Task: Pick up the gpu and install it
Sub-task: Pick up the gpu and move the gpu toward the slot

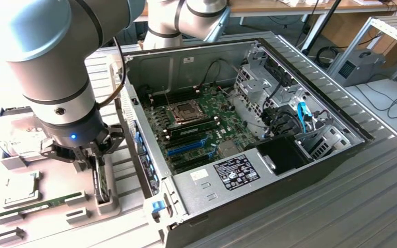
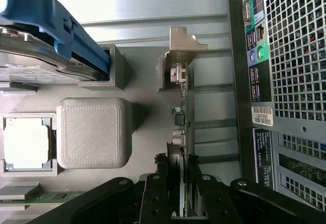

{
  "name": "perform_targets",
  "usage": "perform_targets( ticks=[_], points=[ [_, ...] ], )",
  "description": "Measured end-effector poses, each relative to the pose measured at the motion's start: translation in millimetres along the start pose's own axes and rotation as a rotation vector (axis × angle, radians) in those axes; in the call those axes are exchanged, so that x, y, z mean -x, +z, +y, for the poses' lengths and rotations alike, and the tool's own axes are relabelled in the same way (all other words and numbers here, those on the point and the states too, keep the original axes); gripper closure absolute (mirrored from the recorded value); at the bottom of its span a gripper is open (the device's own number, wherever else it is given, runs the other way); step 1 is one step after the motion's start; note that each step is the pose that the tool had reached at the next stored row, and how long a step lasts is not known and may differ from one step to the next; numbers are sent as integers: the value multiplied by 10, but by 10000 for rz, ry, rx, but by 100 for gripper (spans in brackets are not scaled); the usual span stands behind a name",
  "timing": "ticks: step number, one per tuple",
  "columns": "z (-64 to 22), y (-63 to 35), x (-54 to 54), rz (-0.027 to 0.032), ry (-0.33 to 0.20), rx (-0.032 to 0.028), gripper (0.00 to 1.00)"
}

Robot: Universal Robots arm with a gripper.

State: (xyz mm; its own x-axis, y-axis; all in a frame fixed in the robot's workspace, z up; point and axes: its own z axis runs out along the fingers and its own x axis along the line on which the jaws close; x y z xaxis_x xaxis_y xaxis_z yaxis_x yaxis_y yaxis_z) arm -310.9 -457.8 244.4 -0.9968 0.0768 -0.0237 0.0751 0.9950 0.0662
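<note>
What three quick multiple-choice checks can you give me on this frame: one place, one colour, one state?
1. Where is the gpu?
A. on the grey tray beside the case, under the gripper
B. seated inside the case
C. on top of the hard drive

2. What colour are the coloured expansion slots on the motherboard?
A. red
B. yellow
C. blue

3. How does the gpu sit?
A. flat, black face up
B. upright on its edge
C. leaning on the case

Answers:
1 A, the wrist view shows it on the tray, outside the case.
2 C, they stand out blue against the green motherboard.
3 B, its thin edge faces the wrist camera.
</note>
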Motion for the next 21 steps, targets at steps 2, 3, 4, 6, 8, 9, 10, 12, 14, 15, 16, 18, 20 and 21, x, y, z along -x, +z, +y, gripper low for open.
perform_targets(
  ticks=[2, 3, 4, 6, 8, 9, 10, 12, 14, 15, 16, 18, 20, 21],
  points=[
    [0, 0, 0, 0, 1, 1, 74],
    [0, 0, 0, 0, 1, 0, 74],
    [0, 0, 0, 0, 0, 0, 74],
    [0, 0, 0, 0, 0, 0, 74],
    [0, 0, 0, 0, 0, 0, 74],
    [0, 0, 0, 0, 0, 0, 74],
    [0, 0, 0, 0, 0, -5, 74],
    [0, -9, 0, 0, 0, -8, 74],
    [2, -29, 1, -1, 0, -8, 74],
    [3, -39, 1, -1, 1, -7, 74],
    [3, -48, 1, -1, 0, -8, 74],
    [4, -64, 1, -1, 0, -8, 74],
    [5, -82, 2, 0, 1, -8, 74],
    [6, -88, 2, -1, 0, -8, 74]
  ],
)
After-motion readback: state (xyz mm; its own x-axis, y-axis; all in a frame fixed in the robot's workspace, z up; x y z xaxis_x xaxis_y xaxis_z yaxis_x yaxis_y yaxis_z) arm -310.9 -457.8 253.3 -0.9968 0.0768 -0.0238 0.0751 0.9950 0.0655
